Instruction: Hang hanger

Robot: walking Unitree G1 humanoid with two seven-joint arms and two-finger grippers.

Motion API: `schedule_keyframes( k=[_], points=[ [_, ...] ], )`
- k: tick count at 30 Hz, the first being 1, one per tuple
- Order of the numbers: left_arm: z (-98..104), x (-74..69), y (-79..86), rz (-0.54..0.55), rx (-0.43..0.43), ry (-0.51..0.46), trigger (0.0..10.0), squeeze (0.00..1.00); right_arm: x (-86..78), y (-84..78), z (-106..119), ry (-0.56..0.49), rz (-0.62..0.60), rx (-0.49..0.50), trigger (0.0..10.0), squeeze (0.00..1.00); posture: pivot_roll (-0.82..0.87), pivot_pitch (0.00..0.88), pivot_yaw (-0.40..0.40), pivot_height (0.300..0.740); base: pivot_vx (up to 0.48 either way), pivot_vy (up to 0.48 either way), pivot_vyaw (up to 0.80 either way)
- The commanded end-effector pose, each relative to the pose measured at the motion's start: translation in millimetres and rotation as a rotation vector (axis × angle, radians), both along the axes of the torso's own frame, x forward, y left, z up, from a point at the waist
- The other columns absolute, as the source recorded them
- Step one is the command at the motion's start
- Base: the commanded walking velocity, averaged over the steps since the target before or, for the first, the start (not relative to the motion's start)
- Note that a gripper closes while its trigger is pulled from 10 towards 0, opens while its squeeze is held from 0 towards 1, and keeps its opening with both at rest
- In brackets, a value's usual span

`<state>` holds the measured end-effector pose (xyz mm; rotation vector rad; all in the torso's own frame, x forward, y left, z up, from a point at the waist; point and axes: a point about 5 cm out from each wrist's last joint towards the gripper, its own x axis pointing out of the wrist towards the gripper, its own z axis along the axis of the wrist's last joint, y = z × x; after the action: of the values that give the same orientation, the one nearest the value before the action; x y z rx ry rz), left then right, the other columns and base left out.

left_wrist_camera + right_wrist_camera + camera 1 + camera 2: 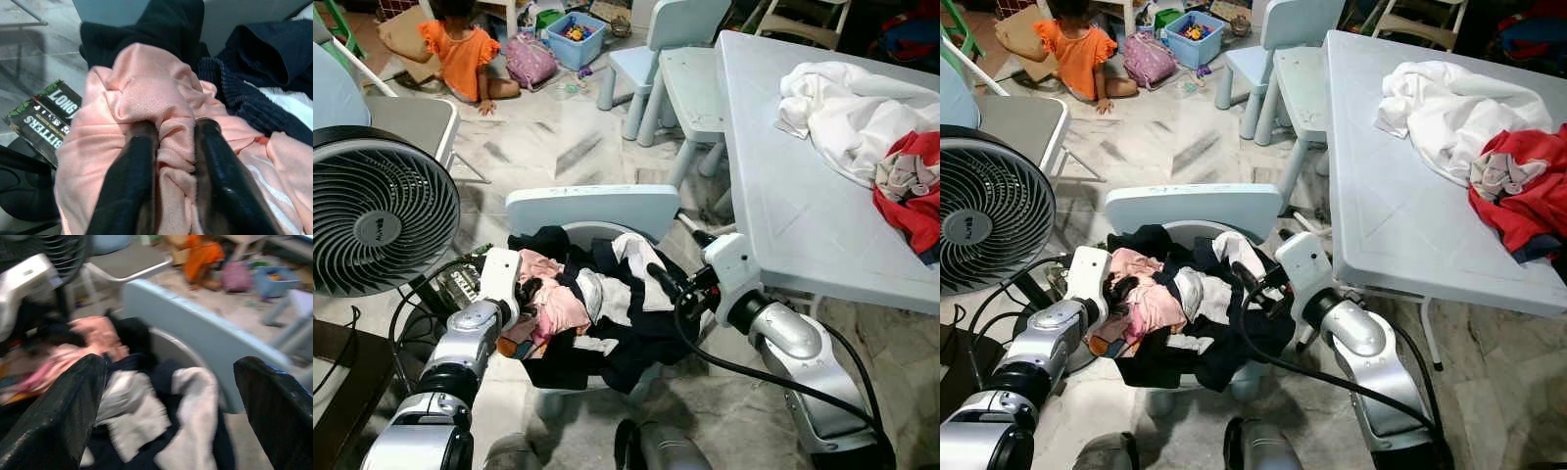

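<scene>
Laundry everywhere, piled on a pale blue chair. Left gripper is down in the heap, jaws pinched tight on a fold of pink garment. Right gripper hovers at the pile's other side, jaws spread wide. Hanger: can't make one out.

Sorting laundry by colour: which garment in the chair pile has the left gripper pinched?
The pink garment; the left gripper is shut on its fold, unlike the navy and white clothes beside it.
</scene>
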<state>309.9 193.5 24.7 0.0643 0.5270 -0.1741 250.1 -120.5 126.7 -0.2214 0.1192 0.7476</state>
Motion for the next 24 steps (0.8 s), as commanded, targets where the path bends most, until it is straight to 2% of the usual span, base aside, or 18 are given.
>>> schedule_keyframes(
  k=[1,5,9,11,15,17,18,20,23,24],
  points=[
    [3,2.6,1.8,0.007,-0.009,-0.013,0.0,0.0,-1.1,-2.8,-3,0.032,0.037,-0.014,10.0,0.0,-0.08,0.113,-0.106,0.74,0.0,0.0,0.0],
    [8,7.2,6.2,0.042,0.002,-0.03,0.0,0.0,0.8,-7.3,-6,0.055,0.07,-0.034,10.0,0.0,-0.07,0.106,-0.103,0.74,0.0,0.0,0.0],
    [10,9.1,7.6,0.061,-0.01,-0.044,0.0,0.0,-9.8,-10.0,-18,0.15,0.199,-0.104,10.0,0.0,-0.06,0.099,-0.097,0.74,0.0,0.0,0.0],
    [10,9.1,7.8,0.06,-0.011,-0.044,0.0,0.0,-11.6,-11.6,-21,0.169,0.222,-0.127,10.0,0.0,-0.06,0.098,-0.093,0.74,0.0,0.0,0.0],
    [21,15.8,9.2,0.086,-0.015,-0.108,0.0,0.0,-8.7,-20.1,-26,0.193,0.185,-0.162,10.0,0.0,-0.07,0.096,-0.081,0.74,0.0,0.0,0.0],
    [36,23.9,6.3,0.089,-0.046,-0.188,0.0,0.0,-7.2,-24.1,-29,0.193,0.155,-0.176,10.0,0.0,-0.07,0.097,-0.072,0.74,0.0,0.0,0.0],
    [36,23.9,6.3,0.089,-0.046,-0.188,0.0,0.0,-7.2,-24.1,-29,0.193,0.155,-0.176,10.0,0.0,-0.07,0.097,-0.072,0.74,0.0,0.0,0.0],
    [51,30.7,-1.7,0.063,-0.083,-0.262,0.0,0.0,-4.2,-27.4,-31,0.188,0.112,-0.184,10.0,0.0,-0.07,0.099,-0.067,0.74,0.0,0.0,0.0],
    [62,34.2,-13.3,0.018,-0.121,-0.319,0.0,0.0,-1.0,-27.7,-32,0.182,0.082,-0.185,10.0,0.0,-0.07,0.099,-0.068,0.74,0.0,0.0,0.0],
    [68,34.9,-22.3,-0.02,-0.143,-0.351,0.0,0.0,1.4,-27.8,-33,0.179,0.064,-0.189,10.0,0.0,-0.07,0.101,-0.069,0.74,0.0,0.0,0.0]
  ],
)
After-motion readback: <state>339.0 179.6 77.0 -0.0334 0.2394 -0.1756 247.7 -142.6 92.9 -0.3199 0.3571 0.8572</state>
